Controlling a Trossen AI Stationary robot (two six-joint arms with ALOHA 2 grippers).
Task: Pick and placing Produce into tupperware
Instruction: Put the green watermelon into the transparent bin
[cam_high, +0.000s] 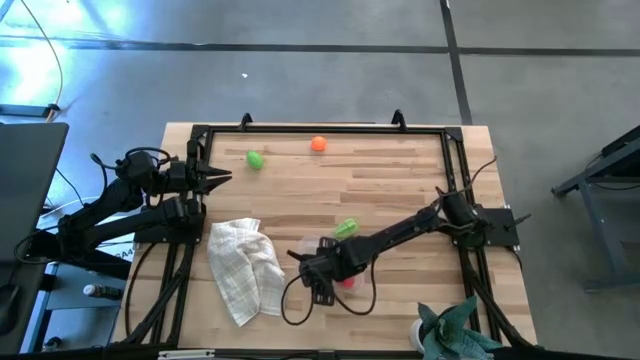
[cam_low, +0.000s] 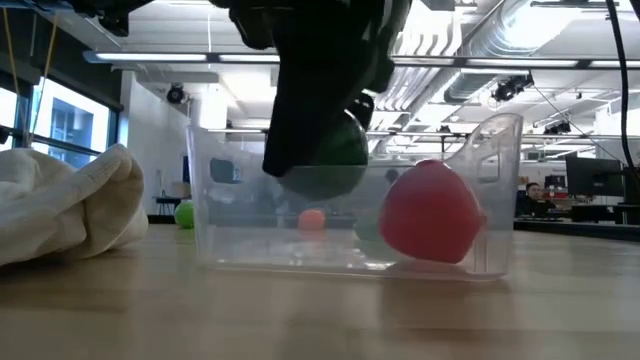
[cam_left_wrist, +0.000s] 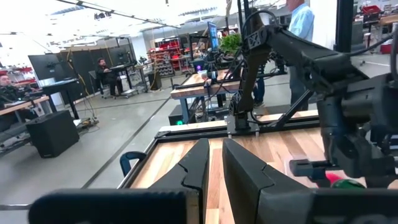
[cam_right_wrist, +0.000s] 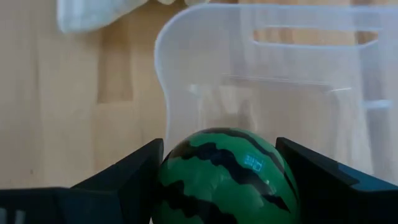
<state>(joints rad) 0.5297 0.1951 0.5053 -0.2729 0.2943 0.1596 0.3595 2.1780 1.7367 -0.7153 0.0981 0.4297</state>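
The right tool (cam_right_wrist: 217, 180) hangs over the clear tupperware (cam_low: 480, 190), its two dark fingers (cam_right_wrist: 124, 174) spread wide and pressed against either side of a round, dark-green striped watermelon toy (cam_right_wrist: 224, 168) — clamped on it. In the low view the melon (cam_low: 335, 150) sits under the tool at about the height of the container's rim, above its floor. Directly below and just to one side of that tool, inside the tupperware, lies the red produce piece (cam_low: 430, 212), resting against the container's wall.

From above, the right tool (cam_high: 318, 272) is at the near middle of the desk (cam_high: 400, 190), with the tupperware (cam_high: 306, 246) under it and the white checked cloth (cam_high: 245, 268) just beside it on the left arm's side. The light-green leafy piece (cam_high: 346, 228) lies close by, just beyond the tool on the bare wood. The small round green piece (cam_high: 256, 159) and the orange piece (cam_high: 318, 144) lie well apart from the tool, near the far edge of the desk.

The left tool (cam_high: 215, 177) waits at the far left edge of the desk, well away from the produce — its fingers (cam_left_wrist: 199, 168) are together with only a thin slit between them, holding nothing.
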